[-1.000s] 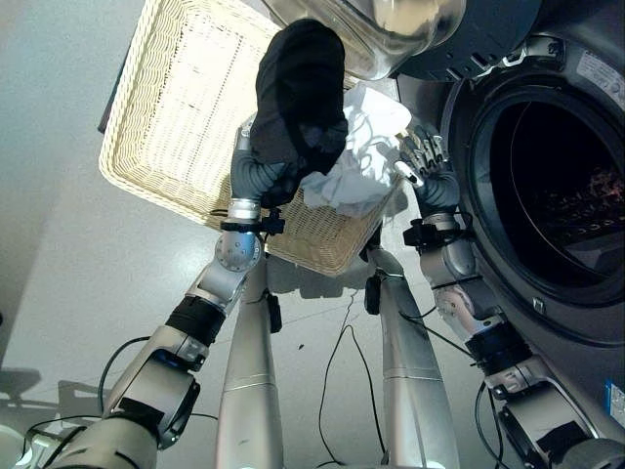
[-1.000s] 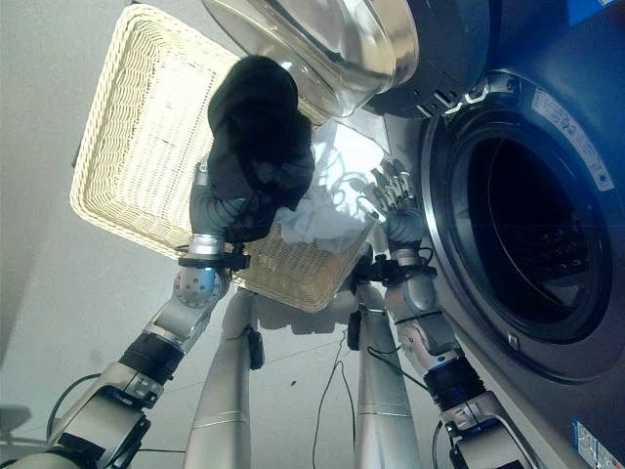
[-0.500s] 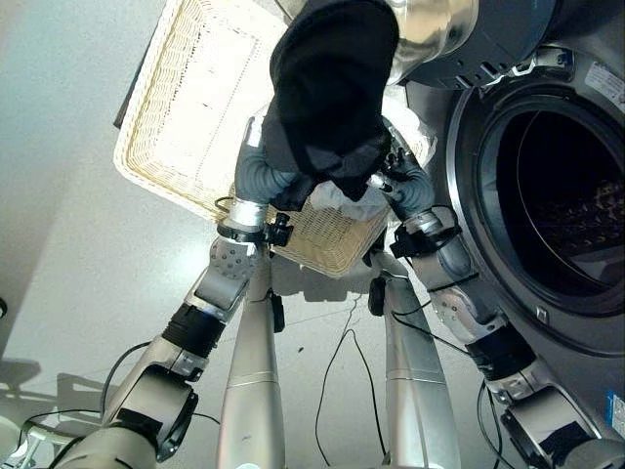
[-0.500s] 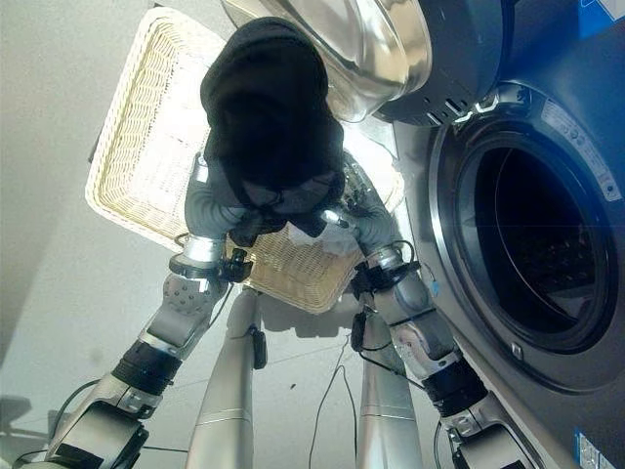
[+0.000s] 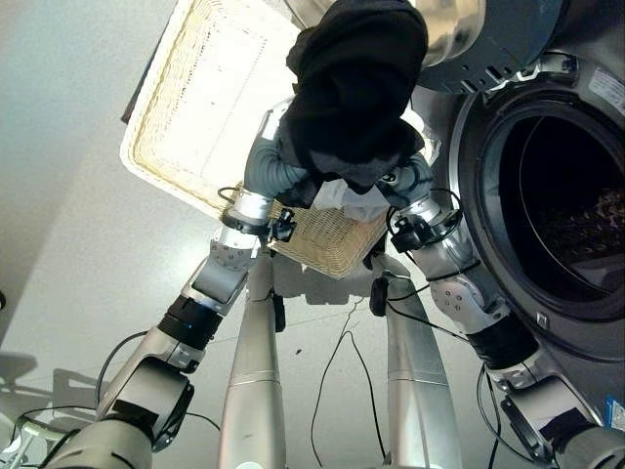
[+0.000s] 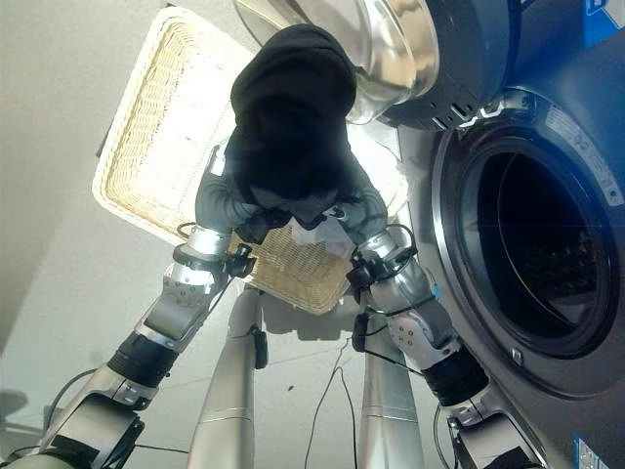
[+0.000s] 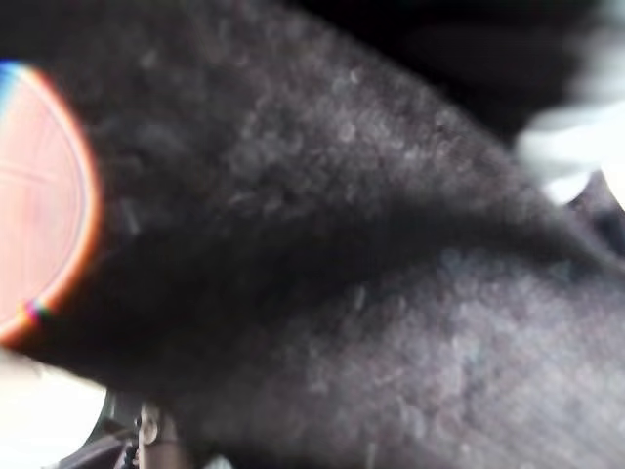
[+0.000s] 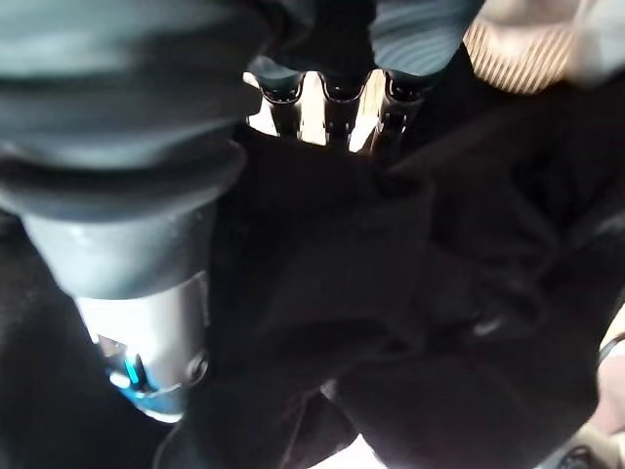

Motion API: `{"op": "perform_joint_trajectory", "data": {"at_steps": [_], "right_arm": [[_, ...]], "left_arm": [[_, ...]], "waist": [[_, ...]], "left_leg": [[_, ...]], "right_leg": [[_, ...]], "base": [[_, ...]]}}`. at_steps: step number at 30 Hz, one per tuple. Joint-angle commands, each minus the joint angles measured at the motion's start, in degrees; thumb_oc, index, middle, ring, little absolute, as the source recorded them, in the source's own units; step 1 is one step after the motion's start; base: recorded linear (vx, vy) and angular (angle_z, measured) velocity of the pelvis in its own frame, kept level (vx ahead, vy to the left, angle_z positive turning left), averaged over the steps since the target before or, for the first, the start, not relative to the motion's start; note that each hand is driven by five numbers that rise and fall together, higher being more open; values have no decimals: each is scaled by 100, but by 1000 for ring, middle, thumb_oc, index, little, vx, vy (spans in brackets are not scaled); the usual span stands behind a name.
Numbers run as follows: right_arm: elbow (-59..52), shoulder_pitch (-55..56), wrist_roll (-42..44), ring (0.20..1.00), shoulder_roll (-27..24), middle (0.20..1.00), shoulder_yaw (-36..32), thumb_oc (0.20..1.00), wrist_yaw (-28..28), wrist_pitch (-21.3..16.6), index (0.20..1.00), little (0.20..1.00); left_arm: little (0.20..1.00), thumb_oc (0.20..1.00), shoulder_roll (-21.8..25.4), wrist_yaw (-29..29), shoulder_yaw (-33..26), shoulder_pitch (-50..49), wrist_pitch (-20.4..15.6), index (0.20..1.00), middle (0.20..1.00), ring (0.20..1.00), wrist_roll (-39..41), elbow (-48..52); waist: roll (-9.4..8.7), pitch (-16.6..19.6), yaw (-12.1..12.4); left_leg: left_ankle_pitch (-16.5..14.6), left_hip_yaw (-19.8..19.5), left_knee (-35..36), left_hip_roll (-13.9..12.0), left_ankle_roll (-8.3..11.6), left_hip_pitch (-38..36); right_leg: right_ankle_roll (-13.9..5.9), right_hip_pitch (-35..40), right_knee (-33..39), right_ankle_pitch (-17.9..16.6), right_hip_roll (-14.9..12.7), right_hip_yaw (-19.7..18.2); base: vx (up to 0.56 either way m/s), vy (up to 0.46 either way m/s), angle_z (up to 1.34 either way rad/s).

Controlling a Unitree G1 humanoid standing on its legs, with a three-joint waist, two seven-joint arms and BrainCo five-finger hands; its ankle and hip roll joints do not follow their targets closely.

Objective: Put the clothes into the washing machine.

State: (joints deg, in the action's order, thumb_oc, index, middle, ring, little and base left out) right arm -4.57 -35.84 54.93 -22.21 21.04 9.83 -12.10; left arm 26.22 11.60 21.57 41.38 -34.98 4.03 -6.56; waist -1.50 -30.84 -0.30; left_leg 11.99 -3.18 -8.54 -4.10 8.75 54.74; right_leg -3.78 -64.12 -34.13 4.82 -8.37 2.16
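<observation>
Nearest, the two arms rise from the lower edge and meet under a bundled black garment held up in the middle of the scene. The left hand reaches the bundle from about 7 o'clock, its dark ribbed cover showing while the cloth drapes over the fingers, so I cannot tell whether they are curled or straight; its wrist view shows dark fuzzy fabric right against the lens. The right hand comes in from about 5 o'clock, pressed against the underside of the garment; in the right wrist view dark-tipped fingers stand in a row against the black cloth, but whether they clamp it cannot be told. Just below the bundle a white cloth shows between the two wrists, lying at the near rim of the wicker basket. The basket stretches from the hands toward 10 o'clock, its pale bottom bare and open, with plain grey floor around its left edge. At 3 o'clock the washing machine's round drum opening gapes dark and unobstructed, well apart from the garment. At 12 o'clock the shiny open door hangs just behind the top of the bundle.
</observation>
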Motion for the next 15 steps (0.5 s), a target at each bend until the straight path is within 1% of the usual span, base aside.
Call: {"op": "perform_joint_trajectory", "data": {"at_steps": [1,3,4,7,8,9,15], "right_arm": [[-887,-77,547,1000,137,1000,110,1000,556,-214,1000,1000],[-925,-73,662,1000,177,1000,110,1000,605,-216,1000,1000],[-956,-90,860,1000,191,1000,137,1000,657,-233,1000,1000],[-949,-91,955,1000,219,1000,146,1000,726,-204,1000,1000],[-962,-97,978,799,214,799,178,799,727,-200,799,799],[-947,-114,1055,200,198,200,189,200,772,-213,200,200],[-874,-72,1328,200,226,200,267,200,963,-244,200,200]], "left_arm": [[200,200,49,0,234,380,-43,200,200,200,-755,455],[200,200,109,20,302,423,20,200,200,200,-913,450],[200,200,167,-41,393,464,99,200,200,200,-984,461],[200,200,204,-66,476,514,89,200,200,200,-1082,432],[200,200,203,-81,519,541,118,200,200,200,-1166,447],[200,200,230,-71,558,573,121,200,200,200,-1236,433],[200,200,319,62,762,708,224,200,200,200,-1566,403]], "waist": [[-12,104,-89],[-15,104,-88],[-25,104,-88],[-33,104,-93],[-34,104,-95],[-36,104,-98],[-36,104,-107]], "left_leg": [[-427,37,-611,679,-395,101],[-428,37,-620,682,-397,103],[-423,50,-605,675,-398,98],[-419,66,-602,669,-399,86],[-416,73,-608,669,-396,94],[-413,78,-607,665,-393,94],[-401,82,-590,661,-396,96]], "right_leg": [[-406,585,1992,-1607,400,446],[-410,584,1990,-1616,400,452],[-418,590,2001,-1625,403,462],[-417,605,2014,-1633,402,471],[-422,599,2010,-1634,402,476],[-424,591,2005,-1638,403,477],[-436,577,2011,-1655,398,482]], "base": [[0,0,0],[0,0,0],[0,0,0],[0,0,0],[0,0,0],[0,0,0],[0,0,0]]}}
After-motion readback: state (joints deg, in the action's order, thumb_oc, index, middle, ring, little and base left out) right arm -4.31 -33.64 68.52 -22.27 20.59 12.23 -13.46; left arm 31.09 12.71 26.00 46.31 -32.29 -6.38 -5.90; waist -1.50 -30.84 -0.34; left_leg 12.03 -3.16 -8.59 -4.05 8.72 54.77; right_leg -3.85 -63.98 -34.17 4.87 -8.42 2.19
